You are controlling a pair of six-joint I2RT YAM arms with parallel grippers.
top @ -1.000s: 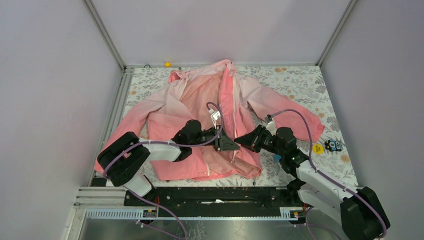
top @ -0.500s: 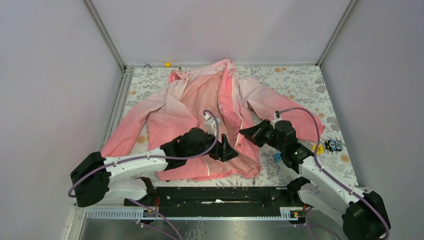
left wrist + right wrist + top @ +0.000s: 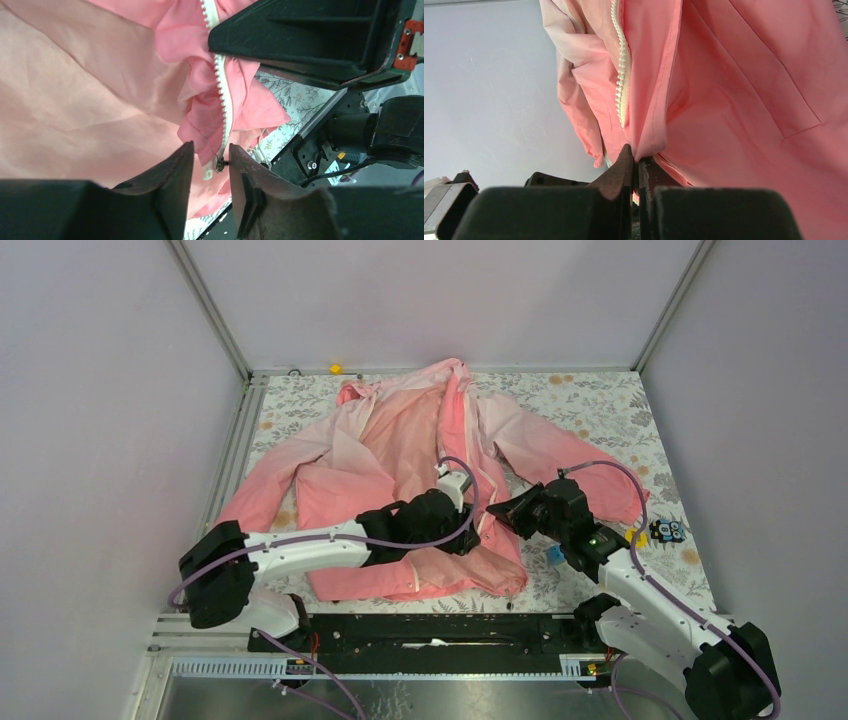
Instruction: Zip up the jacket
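The pink jacket lies spread on the table with its front open. Its white zipper runs down a bunched edge, and the zipper's lower end with a small dark slider hangs between the tips of my left gripper. Those jaws stand a little apart and open. My right gripper is shut on a fold of jacket fabric just beside the zipper teeth. From above, the left gripper and right gripper sit close together at the jacket's lower front.
A blue piece, a yellow disc and a small toy lie right of the jacket. A yellow bit sits at the back edge. Walls close three sides; a black rail runs along the near edge.
My left gripper has turned almost in place; its jaws went from shut to open, then narrowed. The right gripper has closed on the fabric and shifted slightly back.
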